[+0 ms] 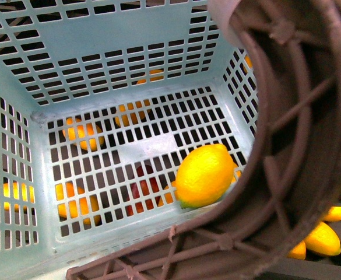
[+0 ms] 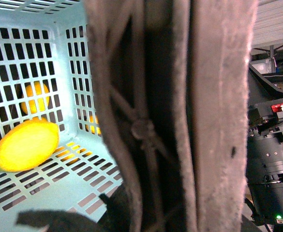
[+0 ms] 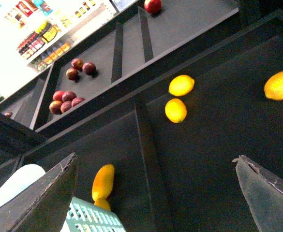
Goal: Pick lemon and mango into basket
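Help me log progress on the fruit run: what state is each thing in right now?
basket, holding the lemon; no mango seen inside.
lemon, lying on its side on the basket floor.
mango, lying on the dark shelf, not in the basket.
right pincer, open and empty above the shelf.
other lemons, lying loose on the shelf.

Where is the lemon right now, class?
In the front view the lemon lies on the slotted floor of the basket, toward its right side, just beside the brown handle that crosses the foreground.
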Robot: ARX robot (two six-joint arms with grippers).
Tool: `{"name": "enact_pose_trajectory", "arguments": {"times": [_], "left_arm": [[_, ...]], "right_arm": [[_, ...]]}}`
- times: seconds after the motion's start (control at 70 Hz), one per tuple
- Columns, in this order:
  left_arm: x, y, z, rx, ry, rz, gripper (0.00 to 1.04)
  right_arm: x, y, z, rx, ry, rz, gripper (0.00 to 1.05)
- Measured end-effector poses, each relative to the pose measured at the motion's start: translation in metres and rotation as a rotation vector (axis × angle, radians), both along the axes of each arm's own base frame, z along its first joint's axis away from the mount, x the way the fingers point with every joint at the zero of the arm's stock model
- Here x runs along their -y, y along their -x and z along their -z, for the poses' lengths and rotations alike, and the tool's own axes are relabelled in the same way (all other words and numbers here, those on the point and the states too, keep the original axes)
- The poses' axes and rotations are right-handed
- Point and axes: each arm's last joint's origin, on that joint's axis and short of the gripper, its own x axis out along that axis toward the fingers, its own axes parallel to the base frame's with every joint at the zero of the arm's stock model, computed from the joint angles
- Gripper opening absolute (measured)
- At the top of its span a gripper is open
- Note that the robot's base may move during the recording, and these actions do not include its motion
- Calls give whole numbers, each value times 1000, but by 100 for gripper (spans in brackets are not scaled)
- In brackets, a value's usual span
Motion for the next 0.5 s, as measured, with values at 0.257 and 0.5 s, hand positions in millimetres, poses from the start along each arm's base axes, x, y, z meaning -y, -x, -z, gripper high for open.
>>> {"name": "enact_pose_trajectory", "arguments": {"times": [0.257,0.5], "left_arm": [[0,0,0,-1,1,1,14],[0,0,0,0,1,0,14]], "right_arm": [[0,0,0,0,0,0,96],[0,0,0,0,0,0,96]]}}
